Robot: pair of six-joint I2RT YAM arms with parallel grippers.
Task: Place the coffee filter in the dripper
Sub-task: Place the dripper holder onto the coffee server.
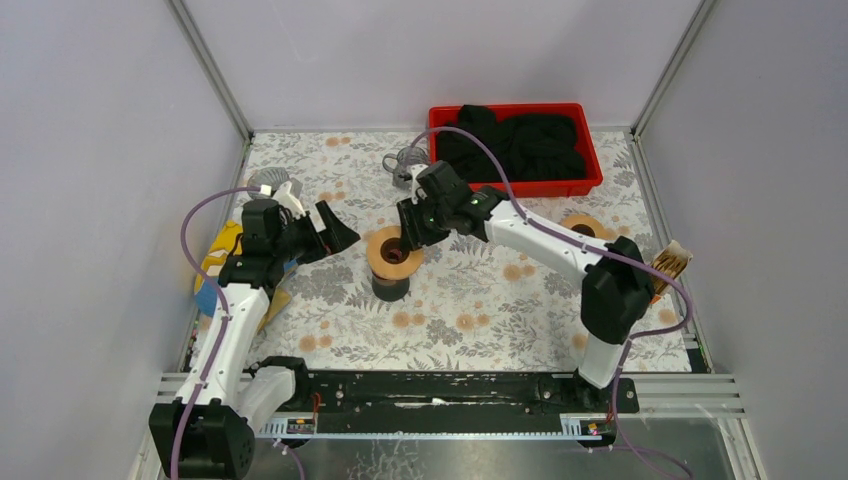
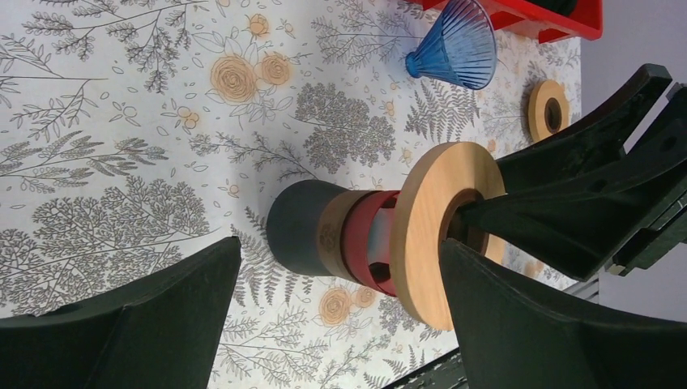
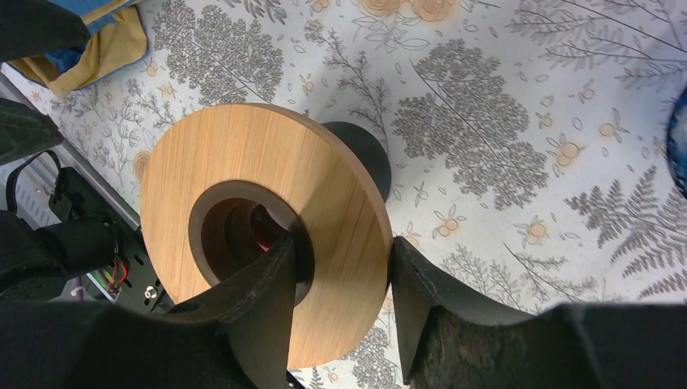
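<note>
A blue ribbed glass dripper [image 2: 454,53] stands upright near the red bin, also seen from above [image 1: 405,162]. A tan pleated paper piece that looks like the coffee filter [image 1: 671,262] rests at the table's right edge. At mid-table a wooden ring [image 1: 395,250] [image 3: 267,235] sits on a stack of a red part and a dark cup [image 2: 304,227]. My right gripper [image 1: 408,238] [image 3: 340,259] is shut on that ring, one finger in its hole and the other against its outer rim. Left of the stack, my left gripper [image 1: 340,235] [image 2: 340,243] is open and holds nothing.
A red bin [image 1: 515,148] of black cloth stands at the back. A second wooden ring [image 1: 583,225] [image 2: 549,109] lies to the right. A grey ribbed cone [image 1: 268,181] sits at the back left. Under the left arm lies a blue and yellow cloth [image 1: 215,265].
</note>
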